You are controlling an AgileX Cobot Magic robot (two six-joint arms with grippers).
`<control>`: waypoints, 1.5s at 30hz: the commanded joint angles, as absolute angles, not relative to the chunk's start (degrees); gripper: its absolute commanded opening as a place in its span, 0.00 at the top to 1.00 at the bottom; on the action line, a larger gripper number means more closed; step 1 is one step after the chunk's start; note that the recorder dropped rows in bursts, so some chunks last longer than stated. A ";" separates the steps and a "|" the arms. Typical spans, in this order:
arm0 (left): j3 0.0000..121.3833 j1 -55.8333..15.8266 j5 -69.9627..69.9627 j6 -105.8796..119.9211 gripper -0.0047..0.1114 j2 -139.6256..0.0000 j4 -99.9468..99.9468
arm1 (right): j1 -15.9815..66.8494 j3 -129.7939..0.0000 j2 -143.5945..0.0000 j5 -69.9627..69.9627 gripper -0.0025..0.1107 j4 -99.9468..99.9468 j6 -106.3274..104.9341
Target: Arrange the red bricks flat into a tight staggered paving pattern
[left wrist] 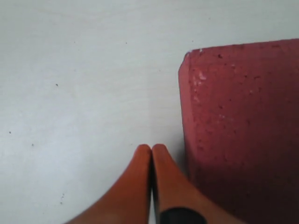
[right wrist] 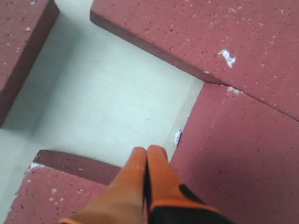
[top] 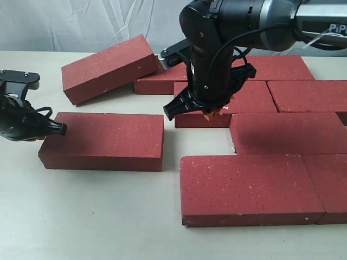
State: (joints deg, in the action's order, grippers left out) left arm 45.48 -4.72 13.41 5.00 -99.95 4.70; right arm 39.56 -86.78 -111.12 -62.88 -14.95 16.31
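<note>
Several red bricks (top: pixel 287 132) lie flat and close together on the right. One loose brick (top: pixel 103 141) lies flat at the left, apart from them. Another brick (top: pixel 108 67) at the back leans tilted on a flat one (top: pixel 157 84). My left gripper (top: pixel 54 129) is shut and empty, its tips (left wrist: pixel 152 148) beside the loose brick's (left wrist: pixel 243 130) left end near the corner. My right gripper (top: pixel 209 112) is shut and empty over the near edge of a middle brick (top: pixel 222 103); its tips (right wrist: pixel 148 150) hang above a brick edge next to a bare gap (right wrist: pixel 117 107).
The pale table (top: pixel 81 216) shows bare at the front left. A gap of table (top: pixel 203 142) separates the loose brick from the laid group. The right arm's black body (top: pixel 217 43) hangs over the back bricks. A crumpled white backdrop (top: pixel 81 21) closes the rear.
</note>
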 commanded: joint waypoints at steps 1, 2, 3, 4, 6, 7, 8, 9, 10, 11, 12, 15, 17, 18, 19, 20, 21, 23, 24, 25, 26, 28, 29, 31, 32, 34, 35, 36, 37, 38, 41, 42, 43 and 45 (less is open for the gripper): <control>45.18 -6.64 14.11 4.76 0.96 -99.95 6.23 | 39.30 -87.09 -110.55 -62.24 0.98 -14.40 16.66; 45.18 -7.38 14.11 4.76 0.96 -99.95 6.88 | 39.30 -87.09 -110.55 -61.86 0.98 -13.82 16.66; 45.18 -8.01 14.11 4.76 0.96 -99.95 7.13 | 39.30 -87.09 -110.55 -61.70 0.98 -13.52 16.66; 45.18 -8.83 13.98 4.76 0.96 -99.95 7.32 | 39.30 -87.09 -110.55 -61.62 0.98 -13.42 16.66; 45.18 -10.00 13.88 4.76 0.96 -99.95 7.32 | 39.30 -87.09 -110.55 -61.48 0.98 -13.41 16.77; 45.18 -10.60 13.88 4.76 0.96 -99.95 7.46 | 39.30 -87.09 -110.55 -61.48 0.98 -13.41 16.77; 45.18 -10.94 13.88 4.76 0.96 -99.95 8.04 | 39.30 -87.09 -110.55 -61.48 0.98 -13.41 16.77; 45.18 -11.05 13.88 4.76 0.96 -99.95 8.45 | 39.30 -87.09 -110.55 -61.48 0.98 -13.41 16.77; 45.18 -11.04 13.88 4.76 0.96 -99.95 9.14 | 39.30 -87.09 -110.55 -61.48 0.98 -13.31 16.77; 45.18 -11.04 13.88 4.76 0.96 -99.95 9.14 | 39.30 -87.09 -110.55 -61.48 0.98 -13.08 16.77; 45.18 -11.04 13.88 4.76 0.96 -99.95 9.14 | 39.30 -87.09 -110.55 -61.48 0.98 -12.80 16.77; 45.18 -11.04 13.74 4.76 0.96 -99.95 8.90 | 39.30 -87.09 -110.55 -61.48 0.98 -12.14 16.77; 45.18 -11.04 13.71 4.76 0.96 -99.95 7.79 | 39.30 -87.09 -110.55 -61.16 0.98 -12.03 16.77; 45.18 -11.04 13.71 4.76 0.96 -99.95 7.36 | 39.30 -87.09 -110.55 -60.98 0.98 -11.94 16.77; 45.18 -10.89 13.82 4.76 0.96 -99.95 6.60 | 39.30 -87.09 -110.55 -60.56 0.98 -11.81 16.77; 45.18 -10.44 14.05 4.76 0.96 -99.95 5.48 | 39.30 -87.09 -110.55 -59.98 0.98 -11.70 16.77; 45.18 -9.97 14.46 4.64 0.96 -99.95 5.30 | 39.30 -87.09 -110.68 -59.19 0.98 -11.45 16.77; 45.18 -8.51 14.85 4.18 0.96 -99.95 5.30 | 39.30 -87.09 -111.26 -57.84 0.98 -11.43 17.89; 45.18 -7.61 15.11 3.31 0.96 -99.95 5.30 | 39.30 -87.09 -111.74 -57.34 0.98 -11.54 18.39; 45.18 -6.84 15.41 3.07 0.96 -99.95 5.30 | 39.30 -87.09 -112.40 -57.11 0.98 -11.54 18.74; 45.18 -5.84 15.46 2.92 0.96 -99.95 5.30 | 39.30 -87.09 -113.04 -56.68 0.98 -11.80 19.29; 45.18 -5.06 15.57 2.92 0.96 -99.95 5.67 | 39.30 -87.09 -114.60 -56.09 0.98 -12.59 20.49; 45.18 -4.71 15.57 2.92 0.96 -99.95 5.92 | 39.30 -87.09 -115.52 -55.46 0.98 -12.94 20.96; 45.18 -4.71 15.34 2.92 0.96 -99.95 5.91 | 39.30 -87.09 -117.25 -54.00 0.98 -13.15 22.08; 45.18 -4.71 15.11 2.92 0.96 -99.95 5.91 | 39.30 -87.09 -118.06 -53.07 0.98 -13.15 22.76; 45.18 -4.71 14.85 2.92 0.96 -99.95 6.06 | 39.30 -87.09 -119.48 -51.44 0.98 -12.73 23.19; 45.18 -4.71 14.74 2.92 0.96 -99.95 6.20 | 39.30 -87.09 -120.06 -50.72 0.98 -12.18 23.19; 45.18 -4.71 14.49 2.92 0.96 -99.95 6.42 | 39.30 -87.09 -120.59 -50.45 0.98 -11.58 23.19; 45.18 -4.71 14.38 2.92 0.96 -99.95 6.57 | 39.30 -87.09 -120.93 -50.10 0.98 -11.20 23.19; 45.18 -4.71 14.26 2.92 0.96 -99.95 6.76 | 39.30 -87.09 -121.22 -49.83 0.98 -10.94 23.19; 45.18 -4.71 14.26 2.92 0.96 -99.95 7.00 | 39.42 -87.09 -121.80 -49.38 0.98 -9.30 22.91; 45.18 -4.71 14.15 2.92 0.96 -99.95 7.01 | 39.42 -87.09 -121.80 -49.10 0.98 -8.10 22.10; 45.18 -4.71 14.02 2.92 0.96 -99.95 7.01 | 39.42 -87.09 -121.80 -49.00 0.98 -6.90 20.95; 45.18 -4.71 13.92 2.92 0.96 -99.95 7.58 | 39.42 -87.09 -121.80 -48.95 0.98 -4.63 18.89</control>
State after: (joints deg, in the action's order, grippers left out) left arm 45.48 -4.87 14.49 3.30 -99.95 6.43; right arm 39.56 -86.81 -121.89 -49.53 -7.41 21.56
